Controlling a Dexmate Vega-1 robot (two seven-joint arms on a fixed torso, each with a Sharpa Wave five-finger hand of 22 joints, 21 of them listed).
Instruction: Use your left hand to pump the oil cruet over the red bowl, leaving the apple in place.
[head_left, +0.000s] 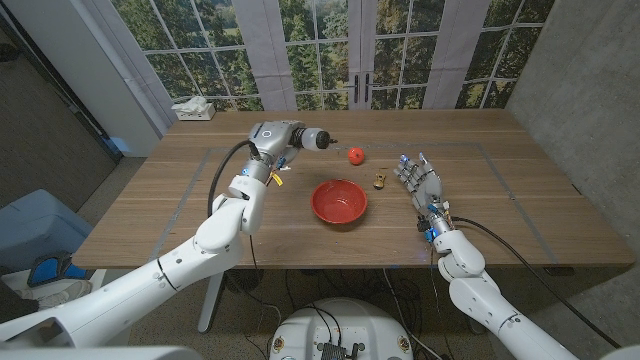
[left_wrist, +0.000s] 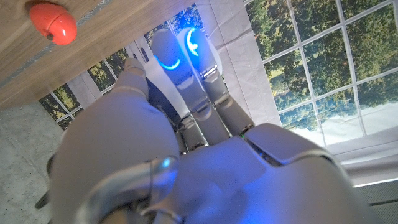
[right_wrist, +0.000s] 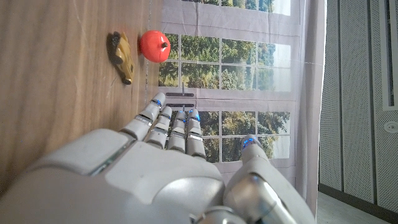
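Left hand (head_left: 283, 137) raised, clamped on cruet (head_left: 315, 139), at ten o'clock from bowl (head_left: 339, 201). Right hand (head_left: 422, 182) spread, empty, at three. Apple (head_left: 356, 155) at twelve.

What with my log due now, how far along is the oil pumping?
Done: nothing clear yet; the red bowl looks empty. In hand: the left hand is beyond the bowl, not over it; whether it holds the cruet is unclear. Left: pumping over the bowl. The apple sits untouched; the right hand waits open.
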